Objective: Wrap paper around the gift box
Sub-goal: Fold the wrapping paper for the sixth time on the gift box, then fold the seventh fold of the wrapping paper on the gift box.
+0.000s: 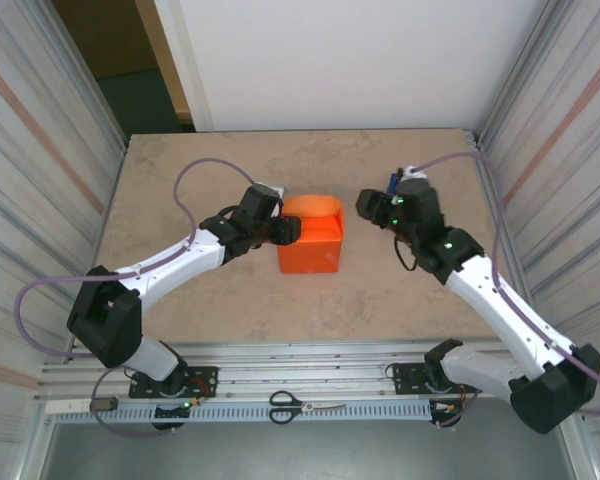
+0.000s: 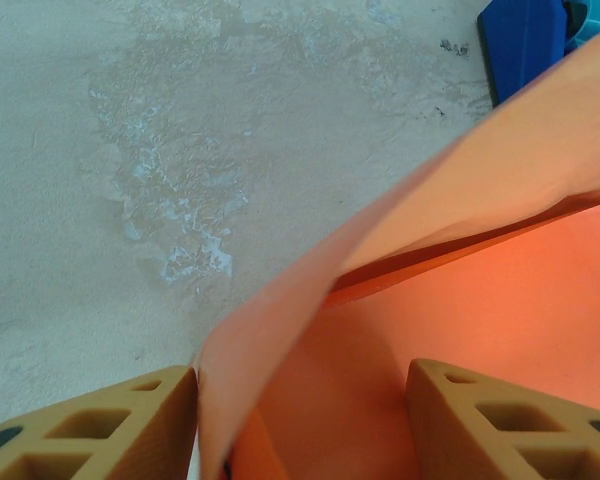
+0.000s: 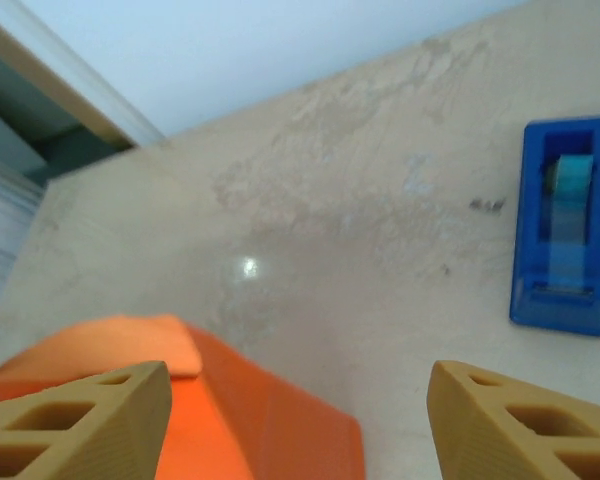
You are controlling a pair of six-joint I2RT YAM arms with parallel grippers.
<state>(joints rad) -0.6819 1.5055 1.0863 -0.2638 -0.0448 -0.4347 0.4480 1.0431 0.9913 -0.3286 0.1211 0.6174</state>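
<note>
The orange paper point(image 1: 310, 240) lies folded over the gift box in the middle of the table, forming a blocky bundle; the box itself is hidden under it. My left gripper point(image 1: 288, 231) is at the bundle's left side. In the left wrist view its tan fingers point(image 2: 110, 425) stand apart, and a raised paper flap point(image 2: 310, 300) runs between them, close to the left finger. My right gripper point(image 1: 363, 207) hovers just right of the bundle, open with nothing between its fingers point(image 3: 520, 420). The papered corner point(image 3: 240, 420) shows at its lower left.
A blue tape dispenser point(image 3: 565, 225) lies on the table at the far right, near the right gripper point(image 1: 392, 182), and also shows as the dispenser point(image 2: 525, 40) in the left wrist view. Scissors point(image 1: 305, 405) rest on the front rail. Corrugated walls close in both sides.
</note>
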